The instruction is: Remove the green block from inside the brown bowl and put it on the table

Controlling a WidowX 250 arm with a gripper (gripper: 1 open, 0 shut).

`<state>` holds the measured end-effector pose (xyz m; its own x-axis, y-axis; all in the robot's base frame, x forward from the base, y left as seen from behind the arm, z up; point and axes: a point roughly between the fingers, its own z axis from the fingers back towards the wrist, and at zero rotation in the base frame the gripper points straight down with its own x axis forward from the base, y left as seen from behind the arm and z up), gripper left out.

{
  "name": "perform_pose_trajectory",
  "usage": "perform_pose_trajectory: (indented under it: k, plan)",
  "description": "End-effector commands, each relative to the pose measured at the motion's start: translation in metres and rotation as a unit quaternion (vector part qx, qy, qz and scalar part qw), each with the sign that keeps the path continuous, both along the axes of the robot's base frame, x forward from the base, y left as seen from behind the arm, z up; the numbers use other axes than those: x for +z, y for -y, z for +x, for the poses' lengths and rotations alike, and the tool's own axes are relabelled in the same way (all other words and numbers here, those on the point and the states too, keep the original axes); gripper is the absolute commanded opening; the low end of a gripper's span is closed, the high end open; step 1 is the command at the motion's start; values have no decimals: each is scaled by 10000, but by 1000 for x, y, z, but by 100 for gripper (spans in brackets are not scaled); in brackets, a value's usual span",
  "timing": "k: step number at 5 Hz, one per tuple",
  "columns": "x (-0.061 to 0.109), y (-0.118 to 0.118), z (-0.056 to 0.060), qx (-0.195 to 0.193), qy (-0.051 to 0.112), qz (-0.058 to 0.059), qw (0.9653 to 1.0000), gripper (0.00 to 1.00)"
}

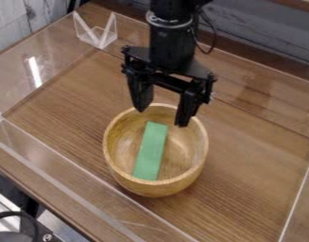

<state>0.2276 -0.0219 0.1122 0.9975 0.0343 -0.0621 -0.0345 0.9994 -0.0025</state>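
The brown bowl (125,171) sits on the table (68,104) near the front centre. Inside it lies the green block (151,150), lengthwise from front to back, slightly tilted. My black gripper (163,107) hangs just above the bowl's far rim, open, with its two fingers (138,93) spread wide either side of the block's far end. Nothing is between the fingers, and they are not touching the block.
Clear acrylic walls (43,66) border the table on the left, front and right. A clear folded acrylic piece (94,30) stands at the back left corner. Bare wood lies left and right of the bowl.
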Motion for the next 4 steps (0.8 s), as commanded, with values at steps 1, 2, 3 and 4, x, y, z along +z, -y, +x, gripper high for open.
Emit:
perform_pose_trajectory:
  k: [1,2,3,4]
  plan:
    - [8,3,0,-2,283,-19,9996,100]
    - [4,5,-3,-4,270,-30,9996,100]
    - [1,6,-6,-14,248,-47,9997,100]
    - [-3,7,-9,-26,232,-60,9997,100]
